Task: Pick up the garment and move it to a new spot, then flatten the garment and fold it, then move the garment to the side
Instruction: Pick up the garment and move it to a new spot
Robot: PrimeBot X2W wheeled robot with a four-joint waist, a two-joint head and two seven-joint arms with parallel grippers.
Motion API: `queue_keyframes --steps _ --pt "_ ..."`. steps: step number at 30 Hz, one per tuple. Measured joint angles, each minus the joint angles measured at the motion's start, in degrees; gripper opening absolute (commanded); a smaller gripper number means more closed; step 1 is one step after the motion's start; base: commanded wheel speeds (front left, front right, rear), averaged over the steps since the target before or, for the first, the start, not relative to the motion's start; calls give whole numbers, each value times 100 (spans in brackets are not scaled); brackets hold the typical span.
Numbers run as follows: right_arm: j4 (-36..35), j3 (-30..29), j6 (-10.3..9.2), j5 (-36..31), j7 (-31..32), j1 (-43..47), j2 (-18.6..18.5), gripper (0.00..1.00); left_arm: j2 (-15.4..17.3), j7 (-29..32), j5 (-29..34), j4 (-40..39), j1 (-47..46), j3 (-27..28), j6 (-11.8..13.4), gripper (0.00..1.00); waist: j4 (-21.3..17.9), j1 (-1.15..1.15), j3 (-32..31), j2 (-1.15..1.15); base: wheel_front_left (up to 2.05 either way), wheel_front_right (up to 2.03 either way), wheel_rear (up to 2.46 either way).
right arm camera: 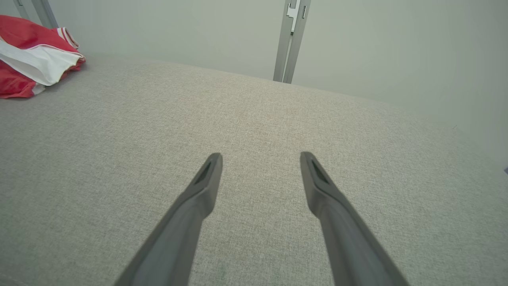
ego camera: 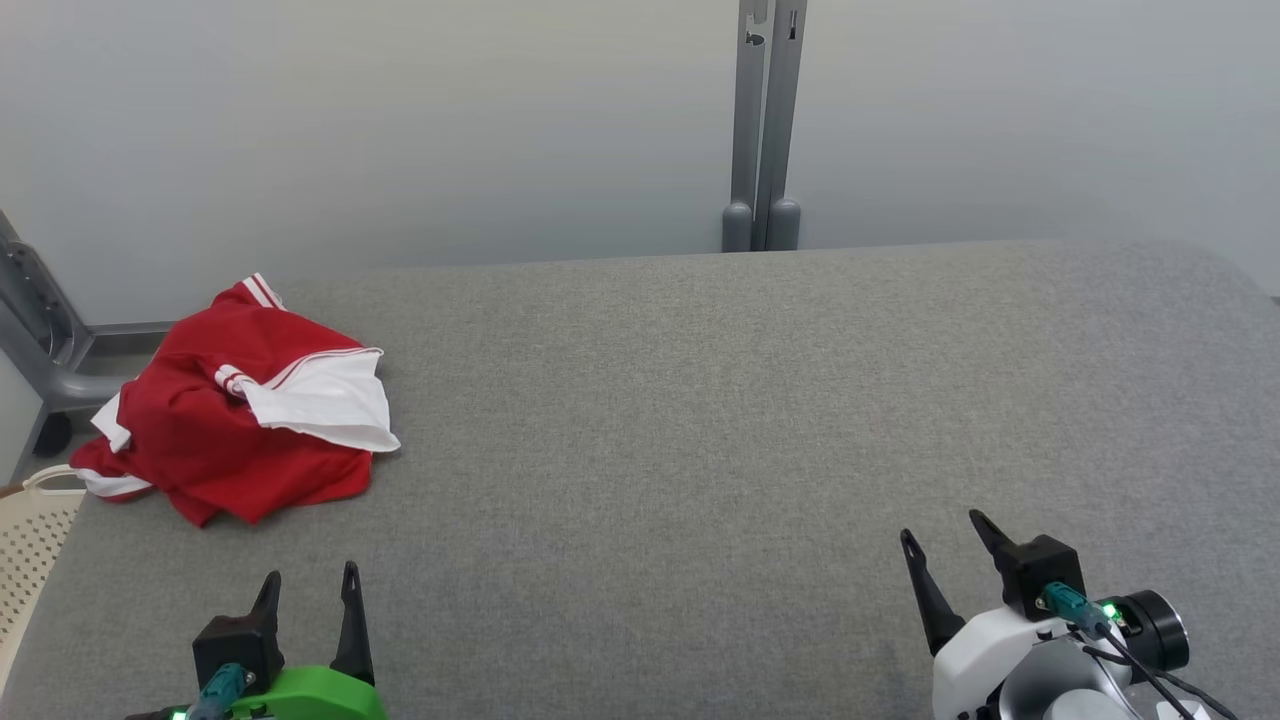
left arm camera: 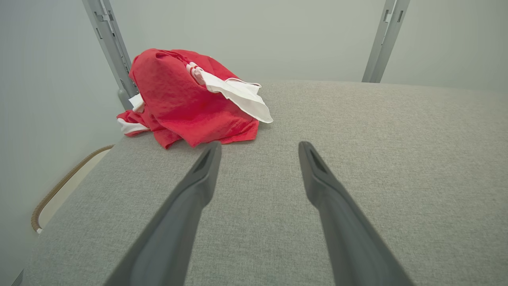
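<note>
So the garment [ego camera: 235,420] is sitting in a crumpled heap at the far left of the grey padded table [ego camera: 700,420]. It's a red shirt with white panels and thin red-and-white striped trim, and a white flap is folding over the top of it. One red-and-white bit is hanging off the table's left edge.

Both grippers are hovering over the near side with nothing in them. The left gripper [ego camera: 311,575] is holding its fingers spread, near the garment but not touching it. The right gripper [ego camera: 940,527] is spread wide too, well apart from the cloth.

The head view is picking up a cream perforated basket [ego camera: 30,540] beside the table's left edge. The left wrist view is showing how high the pile is bunching up, just past its own fingertips [left arm camera: 210,153]. In the right wrist view the garment is getting cut off at the top-left corner, with bare fabric under that gripper.
</note>
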Motion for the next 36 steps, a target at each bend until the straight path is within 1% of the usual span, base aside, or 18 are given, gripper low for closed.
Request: queue_keyframes --steps 6,11,17,31,36 --pt "-7 -20 0 38 -14 2 -2 100 19 4 -40 -4 -3 -41 18 100 75 0 17 0 0 0 0" --pt "-27 -62 0 89 -54 6 -3 100 16 53 -63 -27 -13 -59 22 100 268 0 35 0 0 0 0" --pt "-19 -32 0 204 -118 15 -4 100 104 89 -86 -46 -23 -80 14 100 637 0 59 0 0 0 0" --pt "147 111 0 445 -261 -21 -2 100 304 280 -90 -285 5 -101 74 100 1641 0 116 0 0 0 0" --pt "218 149 0 485 -311 -47 -3 100 357 314 -96 -345 75 -105 85 100 1910 0 133 0 0 0 0"
